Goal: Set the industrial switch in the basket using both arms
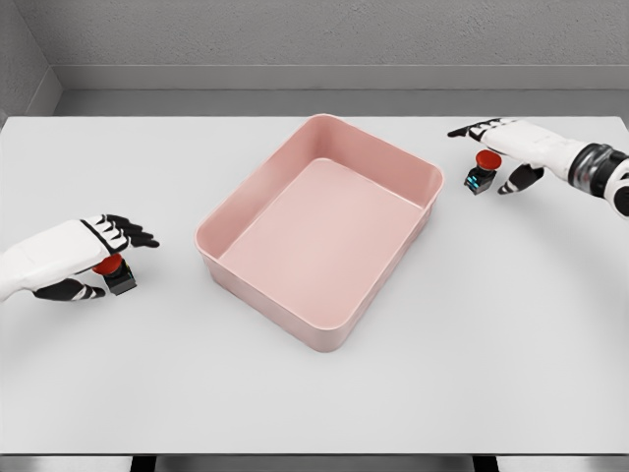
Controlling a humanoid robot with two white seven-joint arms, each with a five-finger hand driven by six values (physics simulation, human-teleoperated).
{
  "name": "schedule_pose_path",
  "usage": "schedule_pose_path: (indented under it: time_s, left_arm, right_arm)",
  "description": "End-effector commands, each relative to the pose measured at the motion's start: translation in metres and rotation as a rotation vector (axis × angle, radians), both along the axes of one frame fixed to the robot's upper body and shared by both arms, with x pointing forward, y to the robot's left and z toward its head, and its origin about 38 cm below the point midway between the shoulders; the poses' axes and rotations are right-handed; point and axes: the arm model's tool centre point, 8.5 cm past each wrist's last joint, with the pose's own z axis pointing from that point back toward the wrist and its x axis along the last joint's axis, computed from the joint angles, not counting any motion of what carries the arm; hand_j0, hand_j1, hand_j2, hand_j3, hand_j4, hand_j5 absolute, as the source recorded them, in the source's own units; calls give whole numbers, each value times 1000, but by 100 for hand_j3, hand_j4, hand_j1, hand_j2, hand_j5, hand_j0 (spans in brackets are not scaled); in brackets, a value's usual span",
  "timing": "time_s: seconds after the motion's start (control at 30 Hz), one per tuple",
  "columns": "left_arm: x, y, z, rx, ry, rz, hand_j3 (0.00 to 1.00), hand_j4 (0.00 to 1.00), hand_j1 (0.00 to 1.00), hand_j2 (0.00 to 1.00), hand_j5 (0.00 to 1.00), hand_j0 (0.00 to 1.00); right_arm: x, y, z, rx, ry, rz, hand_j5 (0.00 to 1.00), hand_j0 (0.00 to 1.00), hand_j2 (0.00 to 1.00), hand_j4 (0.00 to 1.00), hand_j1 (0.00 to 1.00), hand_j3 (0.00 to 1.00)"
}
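Centrally, a pink basket (319,231) sits on the white table (491,344). Left hand (84,258) with relaxed fingers covers the near-left red-buttoned switch (115,272); right hand (511,152), likewise unclenched, covers the far-right switch (483,171).

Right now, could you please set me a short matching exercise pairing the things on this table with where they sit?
Things:
1. basket
2. left hand
3. right hand
4. table

Places or states:
A. far right, over a red-capped switch
B. white, bearing everything
C. pink, empty, in the middle
D. near left, over a red-capped switch

Pairs: 1-C, 2-D, 3-A, 4-B
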Motion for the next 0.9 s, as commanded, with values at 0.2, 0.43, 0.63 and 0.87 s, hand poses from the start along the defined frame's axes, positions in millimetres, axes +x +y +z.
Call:
schedule_pose_path:
  time_s: [0.2, 0.43, 0.63, 0.87]
  left_arm:
    - [1, 4, 2, 5, 1, 8, 81, 81, 81, 81, 81, 81]
    - [0, 4, 1, 6, 4, 8, 75, 75, 75, 75, 75, 75]
    - [0, 4, 0, 8, 5, 7, 73, 73, 73, 73, 73, 73]
    - [-1, 5, -1, 11, 8, 8, 67, 67, 67, 67, 67, 67]
  right_arm:
    - [0, -4, -6, -15, 9, -15, 100, 100, 100, 100, 100, 100]
    - [2, -8, -8, -47, -19, -28, 100, 100, 100, 100, 100, 100]
    - [3, -1, -9, -86, -42, 1, 100, 100, 100, 100, 100, 100]
    - [4, 10, -15, -82, -33, 18, 100, 100, 100, 100, 100, 100]
